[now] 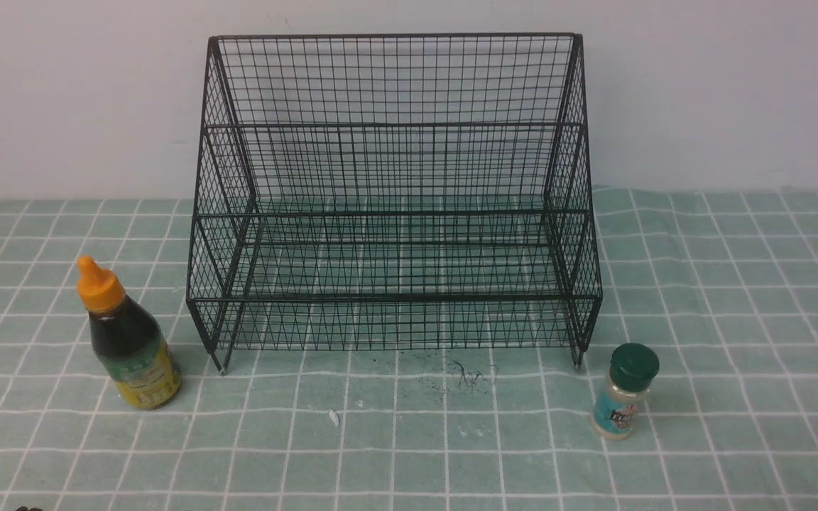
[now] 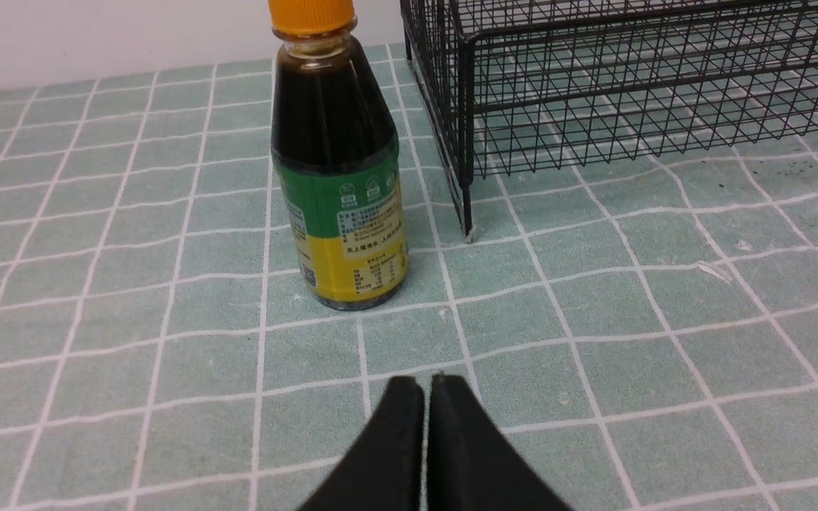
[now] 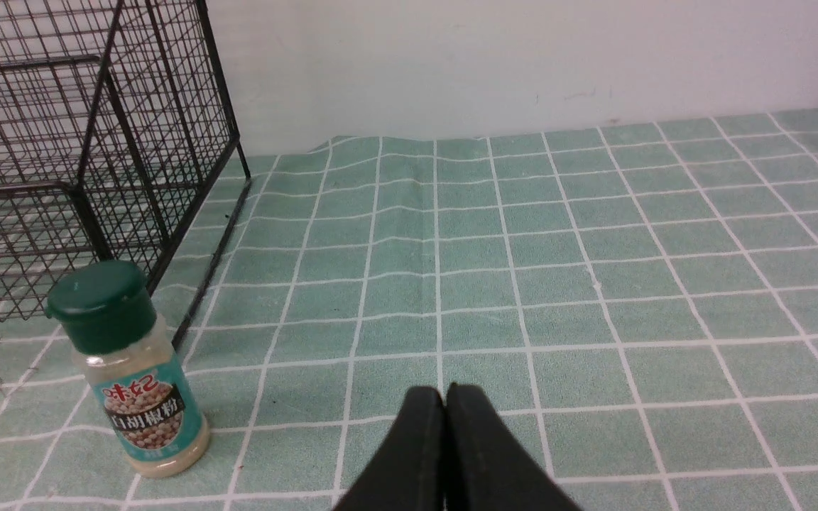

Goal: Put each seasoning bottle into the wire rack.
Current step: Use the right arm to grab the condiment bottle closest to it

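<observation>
- Green-checked cloth covers the counter (image 1: 735, 440) below a pale wall, and the front view shows neither hand. The wire rack (image 1: 395, 213) stands empty. The dark bottle (image 1: 128, 341) is upright outside its left corner and the shaker (image 1: 625, 394) upright outside its right corner.
- Left wrist view: the left hand (image 2: 425, 383) has its jaws pressed together and holds nothing. The dark bottle (image 2: 338, 191) stands just ahead of it, with the rack (image 2: 593, 92) beyond. The jaws should probably spread wider than the bottle before advancing, then close on the label band rather than the tapered shoulder.
- Right wrist view: the right hand (image 3: 444, 392) is likewise pinched closed and empty. The shaker (image 3: 132, 376) stands ahead, off toward the rack (image 3: 61, 142), so the hand should line up with it first. It should then carry the shaker upright over the low front rail.
</observation>
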Available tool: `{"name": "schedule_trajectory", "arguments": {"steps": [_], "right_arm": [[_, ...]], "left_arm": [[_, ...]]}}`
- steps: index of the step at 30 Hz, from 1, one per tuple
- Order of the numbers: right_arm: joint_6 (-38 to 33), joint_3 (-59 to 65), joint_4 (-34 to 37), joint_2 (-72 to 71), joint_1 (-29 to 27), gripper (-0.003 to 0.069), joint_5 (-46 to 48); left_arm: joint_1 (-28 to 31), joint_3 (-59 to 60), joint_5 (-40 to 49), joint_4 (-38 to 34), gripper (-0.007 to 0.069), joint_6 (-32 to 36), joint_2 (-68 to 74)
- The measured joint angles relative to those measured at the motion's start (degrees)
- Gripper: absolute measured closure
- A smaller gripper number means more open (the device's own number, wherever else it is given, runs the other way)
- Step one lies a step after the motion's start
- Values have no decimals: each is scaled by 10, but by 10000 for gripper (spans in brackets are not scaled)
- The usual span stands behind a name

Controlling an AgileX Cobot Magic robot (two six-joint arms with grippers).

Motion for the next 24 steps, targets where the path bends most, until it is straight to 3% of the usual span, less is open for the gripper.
{"name": "schedule_trajectory", "arguments": {"steps": [21, 24], "right_arm": [[0, 0, -7, 0, 0, 673, 0], [18, 2, 21, 0, 0, 673, -15]], "left_arm": [[0, 0, 0, 0, 631, 0, 0], [0, 0, 0, 0, 631, 0, 0]]}}
